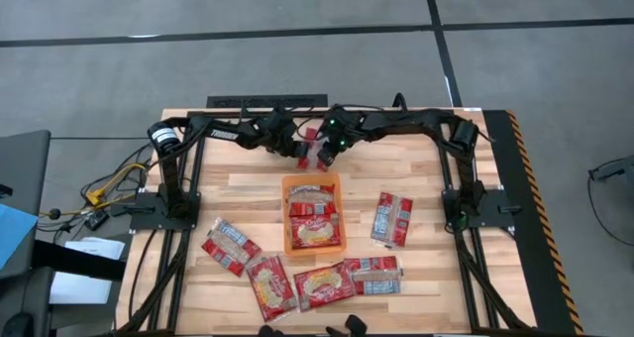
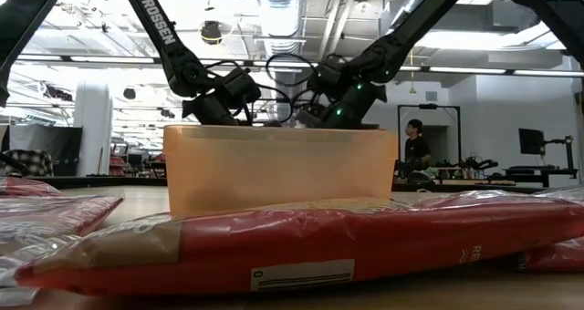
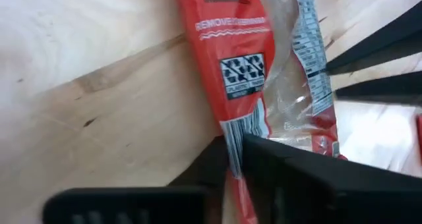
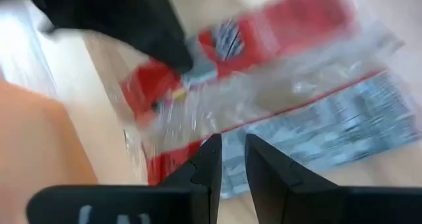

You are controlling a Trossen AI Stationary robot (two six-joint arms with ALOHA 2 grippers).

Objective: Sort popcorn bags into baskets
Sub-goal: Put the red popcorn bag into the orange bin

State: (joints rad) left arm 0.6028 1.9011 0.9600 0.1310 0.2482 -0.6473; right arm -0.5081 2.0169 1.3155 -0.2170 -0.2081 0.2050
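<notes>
Behind the orange plastic basket on the wooden desk, left claw pinches one flat red popcorn packet, right claw part open beside it

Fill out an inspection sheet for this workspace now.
Surface: wooden table, bare between packets.
Job's things: orange basket holds popcorn packets; five loose packets lie around it; another packet is held beyond the basket.
Clutter: nothing seen.
Hands: left hand shut on that packet's edge; right hand part open beside it.
Cables: yellow and black bundle off the table's left.
Surroundings: grey floor; a person far behind.
</notes>
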